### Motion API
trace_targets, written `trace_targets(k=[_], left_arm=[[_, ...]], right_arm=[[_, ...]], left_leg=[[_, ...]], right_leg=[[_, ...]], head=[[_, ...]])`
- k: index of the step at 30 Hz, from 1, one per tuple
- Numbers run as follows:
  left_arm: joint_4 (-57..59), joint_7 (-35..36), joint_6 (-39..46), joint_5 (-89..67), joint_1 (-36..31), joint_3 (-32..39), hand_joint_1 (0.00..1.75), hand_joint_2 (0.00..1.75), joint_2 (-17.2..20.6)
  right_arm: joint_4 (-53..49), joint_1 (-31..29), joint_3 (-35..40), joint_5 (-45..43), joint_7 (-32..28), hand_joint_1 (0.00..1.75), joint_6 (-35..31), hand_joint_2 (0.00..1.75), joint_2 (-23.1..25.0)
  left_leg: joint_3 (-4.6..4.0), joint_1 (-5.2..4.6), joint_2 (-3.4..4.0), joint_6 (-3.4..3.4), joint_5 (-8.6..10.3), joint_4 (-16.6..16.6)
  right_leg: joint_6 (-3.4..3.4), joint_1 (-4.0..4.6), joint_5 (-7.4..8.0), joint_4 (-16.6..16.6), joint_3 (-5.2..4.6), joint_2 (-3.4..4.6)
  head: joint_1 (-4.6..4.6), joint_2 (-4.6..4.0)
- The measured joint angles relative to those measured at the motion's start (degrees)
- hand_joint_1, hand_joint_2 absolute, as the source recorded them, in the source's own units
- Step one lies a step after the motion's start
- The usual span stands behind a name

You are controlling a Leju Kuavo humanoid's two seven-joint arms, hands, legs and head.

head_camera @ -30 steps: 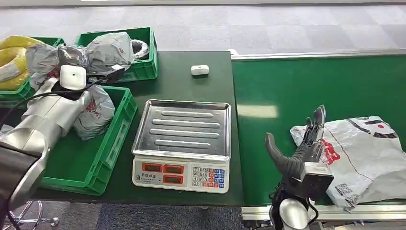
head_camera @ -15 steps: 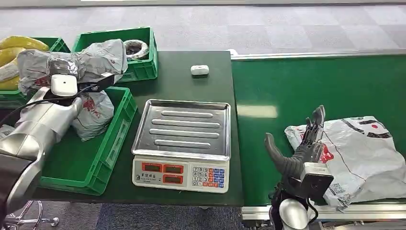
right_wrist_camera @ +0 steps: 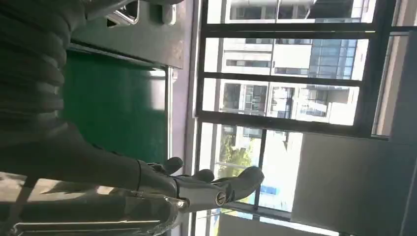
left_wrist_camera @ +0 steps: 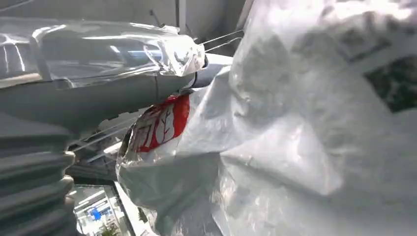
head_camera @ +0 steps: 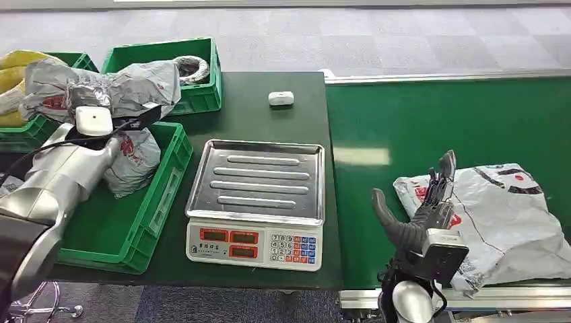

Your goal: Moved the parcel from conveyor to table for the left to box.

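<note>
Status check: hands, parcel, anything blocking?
Right hand open beside parcel on conveyor. Left hand holds a grey bag over the bins. Scale sits on table.

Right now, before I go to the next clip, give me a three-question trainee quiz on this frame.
1. True or false: the scale has a parcel on its tray.
2. Which surface is the white parcel near the right hand lying on? A) dark table B) green conveyor C) crate
3. Fill in: the left hand holds a grey ______ above the green crates.

Key:
1. False; the tray is bare.
2. B, the conveyor.
3. Parcel; the left wrist view shows it up close.
</note>
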Motion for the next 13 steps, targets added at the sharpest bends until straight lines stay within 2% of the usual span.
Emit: trace_targets(k=[5,8,11,13], left_arm=[[0.02,-1.56,1.56,0.02,-0.52,0.62,0.00,1.75,-0.55],[-0.62,-7.20,8.71,4.45,-0.68,3.88,0.00,1.75,-2.00],[-6.49,-23.74,15.50,21.85,-0.34,11.59,0.00,1.75,-5.30],[-17.62,-34.55,11.90,41.30,2.38,16.49,0.00,1.75,-8.90]], right_arm=[[-0.07,0.28,0.05,0.52,0.68,0.00,0.17,1.75,0.00],[-0.26,0.60,0.05,0.76,1.25,0.00,0.28,1.75,0.15],[-0.31,0.46,0.07,0.70,1.92,0.00,0.57,1.75,0.33],[-0.07,-0.10,0.26,0.26,2.01,0.00,0.68,1.75,0.35]], left_leg=[[0.00,0.00,-0.01,0.00,0.00,0.00],[0.00,0.00,-0.01,0.01,0.01,0.03],[-0.05,0.00,-0.11,0.01,0.01,0.09],[-0.10,-0.04,-0.12,0.03,0.00,0.10]], right_leg=[[0.00,0.00,0.00,0.00,-0.01,0.00],[0.00,0.00,0.00,0.00,-0.02,-0.01],[0.01,0.00,0.01,-0.01,-0.01,-0.10],[0.02,-0.04,0.01,-0.01,0.02,-0.13]], head=[[0.00,0.00],[0.00,0.00],[0.00,0.00],[0.00,0.00]])
